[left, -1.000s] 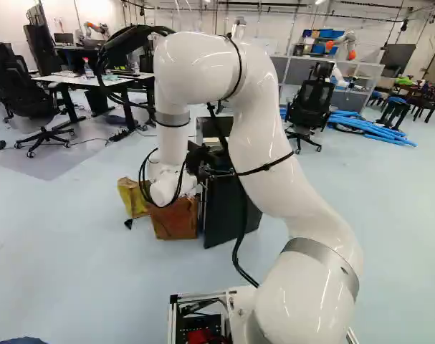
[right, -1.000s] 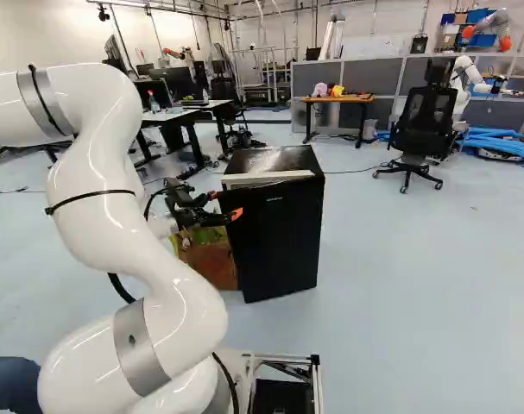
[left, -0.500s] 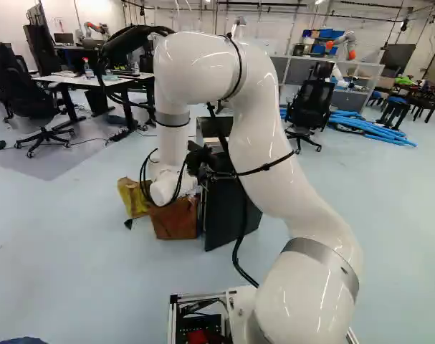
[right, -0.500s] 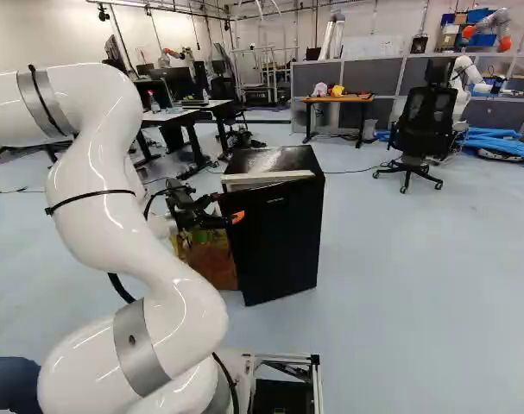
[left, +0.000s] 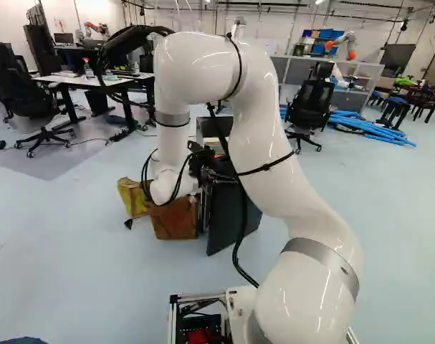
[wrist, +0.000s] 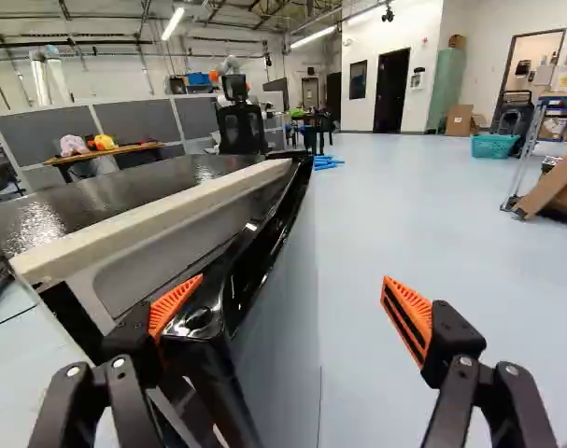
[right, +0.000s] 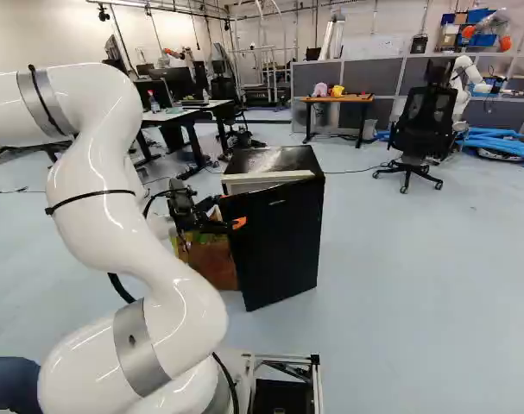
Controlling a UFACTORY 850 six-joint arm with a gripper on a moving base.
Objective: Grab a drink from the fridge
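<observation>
On the floor (right: 417, 293) ahead of the base, the black fridge (right: 283, 158) stands upright, its door (right: 279, 250) ajar. The pale strip (wrist: 162, 215) along the top front edge of its body shows above the gap; what the fridge holds is hidden behind the door. At the door's free upper corner is the gripper (right: 229, 212). In the wrist view, the gripper (wrist: 290, 295) has its fingers spread wide and grips nothing: one is on the inner side of the door, by that corner, and the other stands out past the outer face, well apart from it. Whether the inner finger touches the door cannot be told. Just beside the fridge in the left base view sits a brown box (left: 175, 220), with a yellow bag (left: 132, 197) at its far left corner. Beyond the fridge's far edge stand an orange-topped desk (right: 339, 98) and an office chair (right: 424, 129).
</observation>
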